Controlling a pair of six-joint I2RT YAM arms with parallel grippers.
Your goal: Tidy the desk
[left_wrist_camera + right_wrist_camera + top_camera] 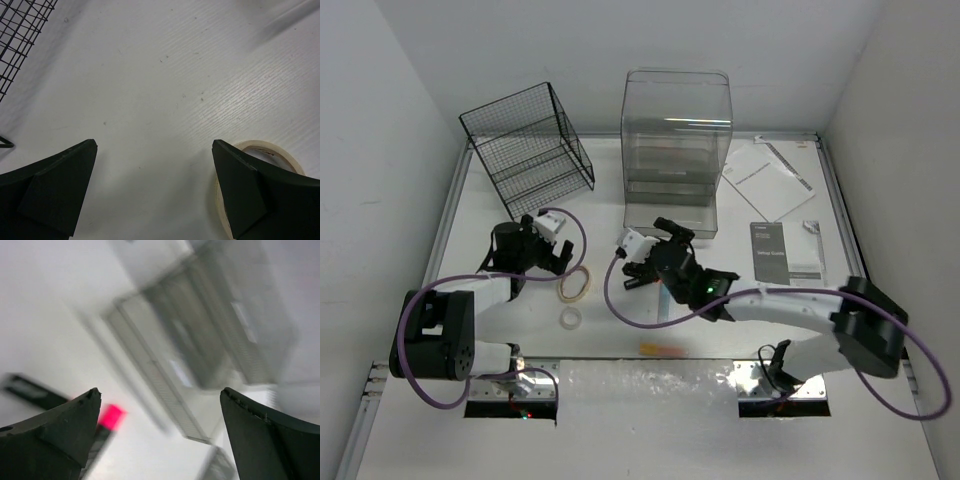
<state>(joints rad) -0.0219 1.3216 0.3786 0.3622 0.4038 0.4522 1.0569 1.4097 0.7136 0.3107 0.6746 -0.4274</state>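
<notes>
Nearest you is the foil-patched front panel [650, 385]. Past it the bench [610, 215] fills the view, from near edge to far wall. It's rigid and smooth-looking, so nothing to grab there, and I'd expect light stuff to skate on it.

On the left, the left pincer [154, 150] is spread wide with nothing in it. One finger is right beside the big tape roll [563, 290]; can't tell if they touch. That roll looks light and stiff, so pinch across its wall.

Far left, the wire basket [525, 150] looks empty. The clear drawer unit [675, 150] is mid-bench; contents unclear.

The right pincer [160, 392] is also wide apart and empty. The papers [767, 178] lie far right.
</notes>
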